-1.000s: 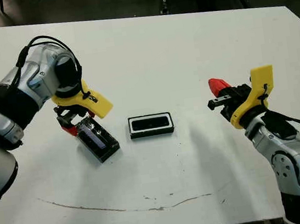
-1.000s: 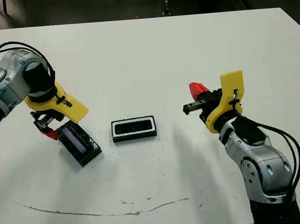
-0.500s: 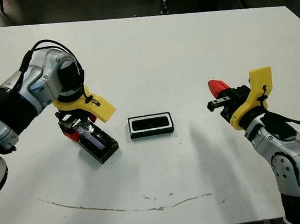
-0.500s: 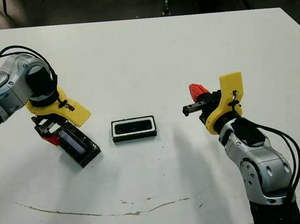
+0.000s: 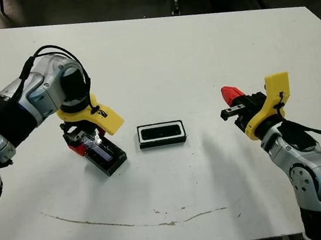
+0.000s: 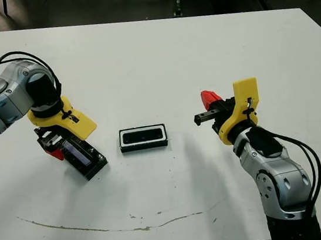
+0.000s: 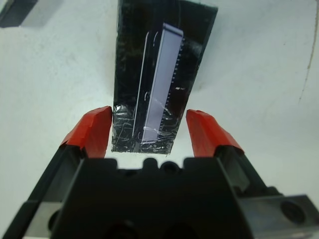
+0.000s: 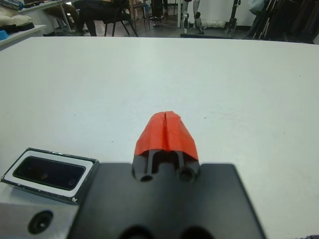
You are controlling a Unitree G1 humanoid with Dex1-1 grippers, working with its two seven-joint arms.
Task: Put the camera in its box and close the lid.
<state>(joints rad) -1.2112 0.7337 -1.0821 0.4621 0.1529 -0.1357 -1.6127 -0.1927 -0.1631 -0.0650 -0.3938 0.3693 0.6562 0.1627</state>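
Camera (image 5: 161,132): head views show it already in the box (image 5: 180,131), mid-table. Left gripper (image 5: 79,143) has moved over the lid's (image 5: 107,156) near end since 1 s ago. Left wrist: red fingers (image 7: 89,130) apart, straddling lid, so pickup looks next. Right wrist: right gripper (image 8: 166,132) pressed together, idle.

A: What sits on the counter (image 5: 198,50)?

B: A white top with a thin brownish scuff line (image 5: 132,221) running near its near edge. Around the middle lies the box (image 5: 161,134), a white-lined black tray, flat and open.

A: Anything else?

B: Toward the left edge, apart from the box, the glossy black lid (image 5: 104,153) lies askew, with nothing lying on top of it.
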